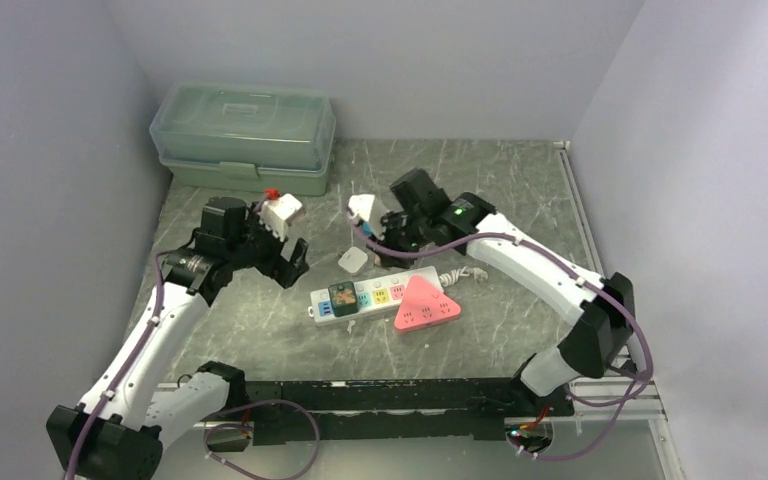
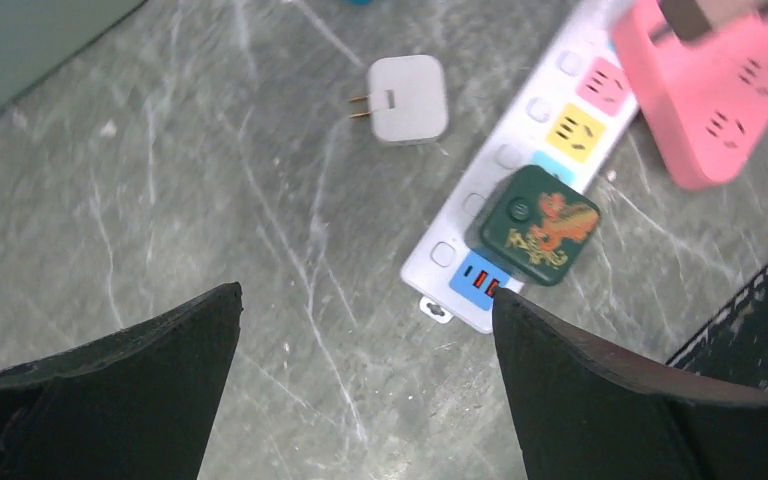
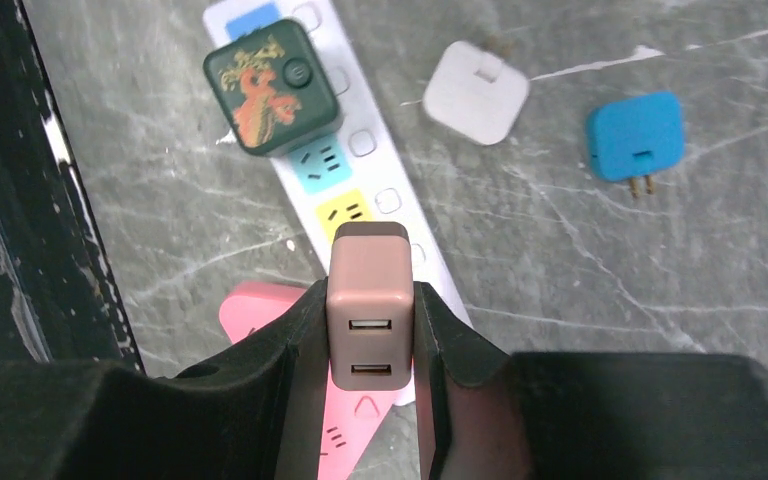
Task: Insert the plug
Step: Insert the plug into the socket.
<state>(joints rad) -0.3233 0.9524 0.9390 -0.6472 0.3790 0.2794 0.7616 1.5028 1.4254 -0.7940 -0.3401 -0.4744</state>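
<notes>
Your right gripper [image 3: 370, 335] is pinching the tan plug [image 3: 368, 285] right over the power strip [image 3: 348, 212], left gripper [image 2: 365, 330] jaws spread wide above bare table [image 2: 210, 200], dragon-print green charger [image 2: 538, 225] just past one fingertip [image 2: 535, 340].

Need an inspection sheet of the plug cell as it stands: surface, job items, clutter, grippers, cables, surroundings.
Surface: grey veined table.
Job's things: power strip with green charger plugged in; mauve USB charger held above it, not inserted.
Clutter: white charger and blue charger lying loose; pink socket block beside the strip; lidded box at the back.
Grippers: left gripper open, empty; right gripper shut on the mauve USB charger.
Cables: purple cables along both arms; white cord bunched by the strip.
Surroundings: plain pale walls.
</notes>
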